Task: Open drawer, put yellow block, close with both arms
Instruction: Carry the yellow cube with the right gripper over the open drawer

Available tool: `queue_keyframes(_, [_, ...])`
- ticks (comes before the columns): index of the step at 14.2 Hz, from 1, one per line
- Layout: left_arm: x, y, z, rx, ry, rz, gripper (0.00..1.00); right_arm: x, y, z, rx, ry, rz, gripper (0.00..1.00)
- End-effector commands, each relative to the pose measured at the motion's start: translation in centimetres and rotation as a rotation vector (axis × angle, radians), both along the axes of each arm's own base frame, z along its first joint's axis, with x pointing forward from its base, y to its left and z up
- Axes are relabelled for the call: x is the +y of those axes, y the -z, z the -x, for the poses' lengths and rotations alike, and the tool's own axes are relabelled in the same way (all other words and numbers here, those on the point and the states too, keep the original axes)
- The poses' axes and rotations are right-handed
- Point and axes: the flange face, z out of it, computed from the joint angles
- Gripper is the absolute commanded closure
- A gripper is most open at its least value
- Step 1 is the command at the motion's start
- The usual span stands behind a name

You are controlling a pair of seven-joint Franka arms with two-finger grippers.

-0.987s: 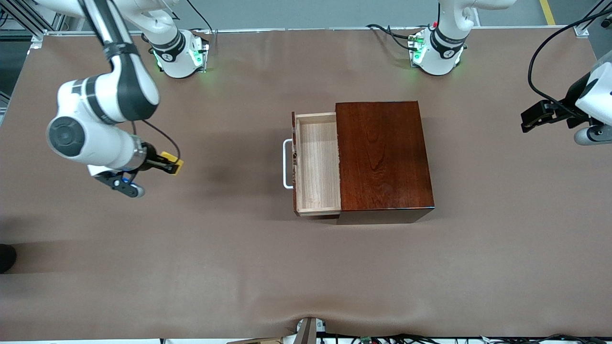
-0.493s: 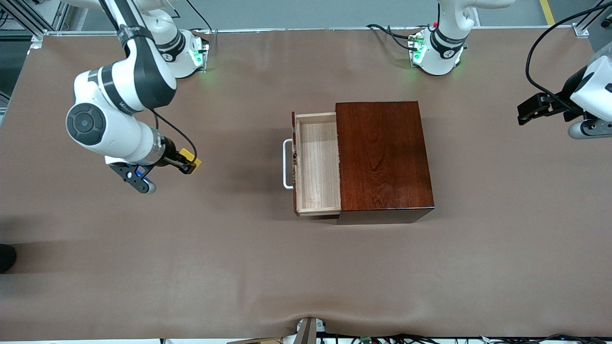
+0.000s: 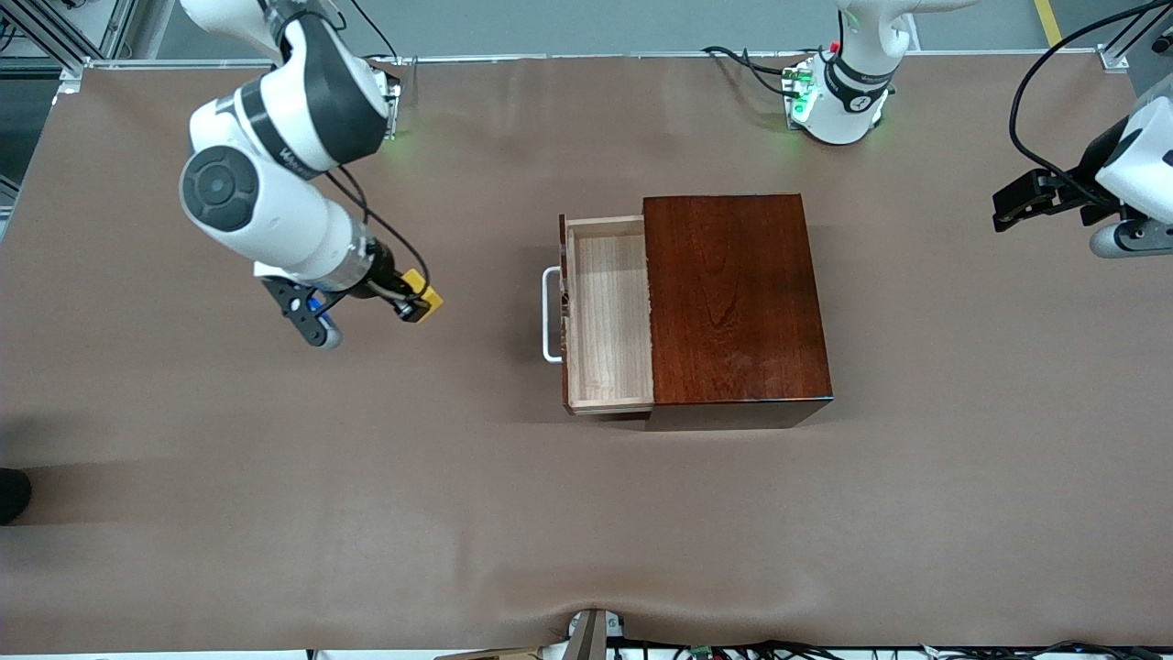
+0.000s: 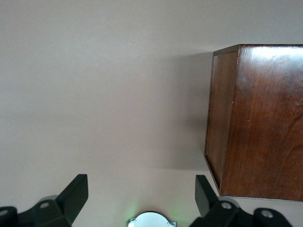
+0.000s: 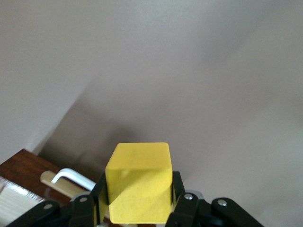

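Moved drawerward: right hand (image 3: 410, 301) clamping yellow block (image 3: 423, 295) | left hand (image 3: 1006, 205) spread, idle | brown table (image 3: 275, 477)

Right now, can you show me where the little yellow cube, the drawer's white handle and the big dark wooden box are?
yellow block (image 3: 425, 298): front view, its top face, held in the right gripper.
white handle (image 3: 548, 315): front view, its long bar.
wooden box (image 3: 733, 298): front view, middle of its top.
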Motion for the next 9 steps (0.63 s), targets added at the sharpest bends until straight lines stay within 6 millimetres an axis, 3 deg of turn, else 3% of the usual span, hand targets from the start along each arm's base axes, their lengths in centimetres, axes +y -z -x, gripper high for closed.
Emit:
queue_keyframes(1, [0.0, -0.4, 0.9, 0.003, 0.019, 0.017, 0.0, 2.9, -0.4, -0.1, 0.012, 0.063, -0.014, 1.0])
queue_keyframes(4, [-1.0, -0.7, 1.1, -0.004, 0.032, 0.017, 0.0, 6.5, 0.2, 0.4, 0.032, 0.113, -0.052, 1.0])
queue_keyframes(9, [-0.6, -0.5, 0.9, -0.001, 0.021, 0.015, 0.0, 11.5, 1.2, 1.5, -0.013, 0.206, -0.073, 1.0])
